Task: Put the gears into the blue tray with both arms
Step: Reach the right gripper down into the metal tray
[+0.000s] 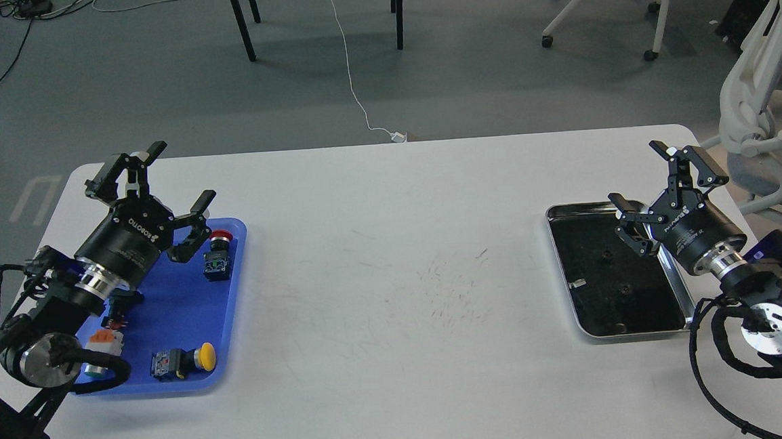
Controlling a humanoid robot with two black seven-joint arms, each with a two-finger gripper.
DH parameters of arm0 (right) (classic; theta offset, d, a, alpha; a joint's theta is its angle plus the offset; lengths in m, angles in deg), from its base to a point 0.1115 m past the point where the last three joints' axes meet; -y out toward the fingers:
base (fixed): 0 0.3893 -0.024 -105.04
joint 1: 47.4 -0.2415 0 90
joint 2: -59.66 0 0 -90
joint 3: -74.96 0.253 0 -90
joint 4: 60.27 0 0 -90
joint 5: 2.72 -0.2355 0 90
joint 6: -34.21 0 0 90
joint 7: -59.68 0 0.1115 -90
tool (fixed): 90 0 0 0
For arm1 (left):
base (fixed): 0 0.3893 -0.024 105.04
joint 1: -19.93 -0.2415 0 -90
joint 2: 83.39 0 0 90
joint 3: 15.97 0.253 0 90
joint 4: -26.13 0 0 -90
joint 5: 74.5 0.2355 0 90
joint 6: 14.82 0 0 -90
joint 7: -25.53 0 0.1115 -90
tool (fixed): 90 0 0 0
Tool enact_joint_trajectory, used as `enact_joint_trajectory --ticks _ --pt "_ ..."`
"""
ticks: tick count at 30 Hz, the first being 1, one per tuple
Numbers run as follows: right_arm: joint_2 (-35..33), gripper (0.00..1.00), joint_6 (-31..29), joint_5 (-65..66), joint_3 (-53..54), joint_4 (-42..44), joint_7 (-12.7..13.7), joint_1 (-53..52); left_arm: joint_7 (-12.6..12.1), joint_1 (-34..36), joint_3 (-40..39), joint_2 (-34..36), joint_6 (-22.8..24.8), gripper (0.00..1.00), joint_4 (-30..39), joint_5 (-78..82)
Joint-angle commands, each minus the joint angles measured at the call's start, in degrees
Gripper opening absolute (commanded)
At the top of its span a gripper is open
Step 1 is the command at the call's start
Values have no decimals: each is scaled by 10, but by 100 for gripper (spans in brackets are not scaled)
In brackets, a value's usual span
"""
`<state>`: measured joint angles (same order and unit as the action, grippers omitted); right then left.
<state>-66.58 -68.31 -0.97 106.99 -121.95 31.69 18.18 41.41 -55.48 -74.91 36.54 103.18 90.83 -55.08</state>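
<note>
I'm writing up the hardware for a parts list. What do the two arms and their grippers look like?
Both arms are black with silver wrist rings and loose black cables near the wrists. The left gripper has a black round body with white ROBOTIQ lettering and jointed black jaws. The right gripper looks the same, its lettering too small to read.

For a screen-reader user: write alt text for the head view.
Two black robot arms reach over a white table, both end effectors open and empty. The left end effector hovers over a blue tray holding push-button switches with red and yellow caps; the right end effector hovers over a silver metal tray whose dark inside has only a few small marks.
</note>
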Motion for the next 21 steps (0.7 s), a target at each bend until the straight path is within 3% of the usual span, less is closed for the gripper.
enact_joint_trajectory --ticks 1,7,10,13,14,15,21 --pt "0 99 6 0 -1 0 0 -4 -1 -1 -8 4 0 98 0 -1" --pt "-25 99 -36 11 -7 -2 0 -7 -1 9 -6 3 0 98 -11 -11" --pt "-62 99 -76 69 -12 -5 0 -28 13 11 -9 1 0 98 -28 -5" --pt "-107 99 -112 189 -28 -16 0 -55 51 35 0 7 0 98 -31 13" --pt "-107 99 -112 189 -29 -16 0 -55 51 35 1 7 0 98 -31 13" --pt "-150 99 -139 286 -47 -26 0 -89 60 41 1 7 0 98 -36 34" --pt "-217 99 -155 569 -164 -29 0 -243 62 40 2 7 0 98 -34 39"
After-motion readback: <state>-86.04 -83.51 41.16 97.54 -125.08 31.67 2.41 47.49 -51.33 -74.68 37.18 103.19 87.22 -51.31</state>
